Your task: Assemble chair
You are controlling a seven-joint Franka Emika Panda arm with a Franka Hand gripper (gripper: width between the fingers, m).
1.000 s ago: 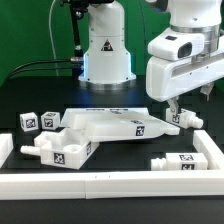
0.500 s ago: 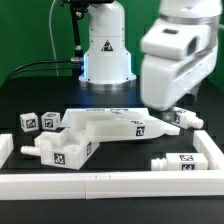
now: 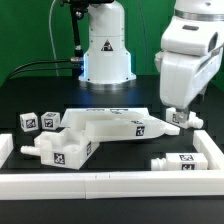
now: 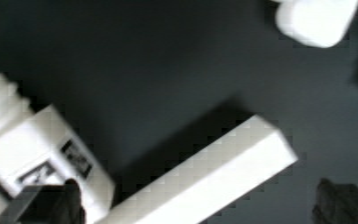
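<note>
Tool [image 3: 177,107] pointing down, over right side of border rail

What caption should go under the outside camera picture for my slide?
Robot arm hovers near white chair parts lying on a black table inside a white border rail.

Chair pieces [image 3: 110,125]: white plastic, smooth, faint satin sheen.
Tags [image 3: 141,127]: black-and-white print, flat, matt.
Bench top [image 3: 125,160]: black, matt, even.
Border rail [image 3: 100,184], front edge: white plastic, smooth, plain.
Arm casing [image 3: 190,60]: white moulded shell, glossy, with highlights.
Backdrop [image 3: 30,35], beyond the rear edge: green, matt; material cannot be told.
</note>
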